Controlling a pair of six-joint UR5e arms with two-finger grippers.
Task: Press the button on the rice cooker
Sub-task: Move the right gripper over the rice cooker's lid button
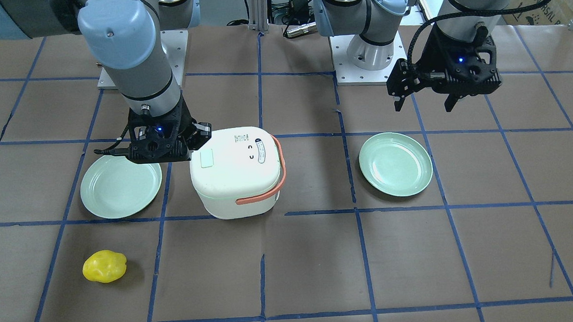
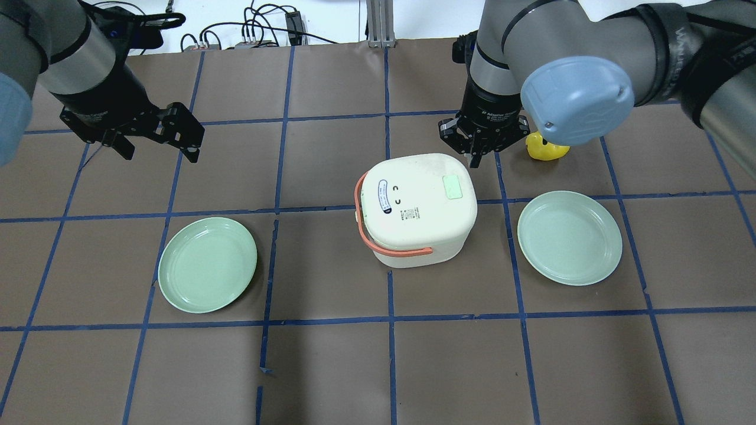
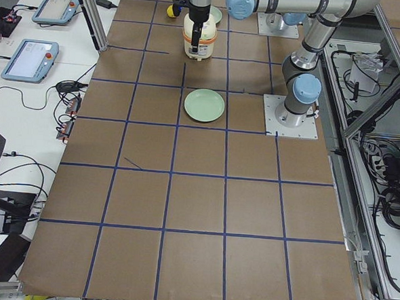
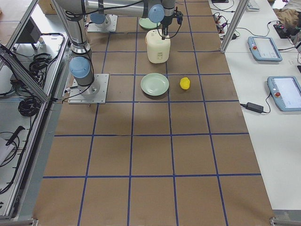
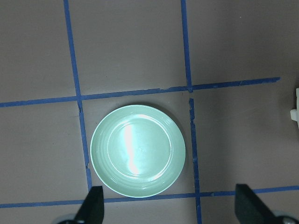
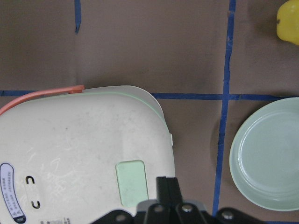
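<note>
The white rice cooker (image 2: pixel 416 209) with an orange handle stands mid-table, also in the front view (image 1: pixel 239 177). Its pale green button (image 2: pixel 453 188) sits on the lid near the robot's side, also in the front view (image 1: pixel 206 159) and the right wrist view (image 6: pixel 131 182). My right gripper (image 2: pixel 479 152) is shut and empty, hovering at the lid's edge just beside the button; the right wrist view shows its closed fingertips (image 6: pixel 167 183) right of the button. I cannot tell if it touches the lid. My left gripper (image 2: pixel 159 151) is open and empty, raised far left of the cooker.
Two pale green plates lie on the table, one left (image 2: pixel 208 264) and one right (image 2: pixel 569 237) of the cooker. A yellow fruit-like object (image 2: pixel 546 149) lies beyond the right plate, close to my right arm. Blue tape lines grid the brown table.
</note>
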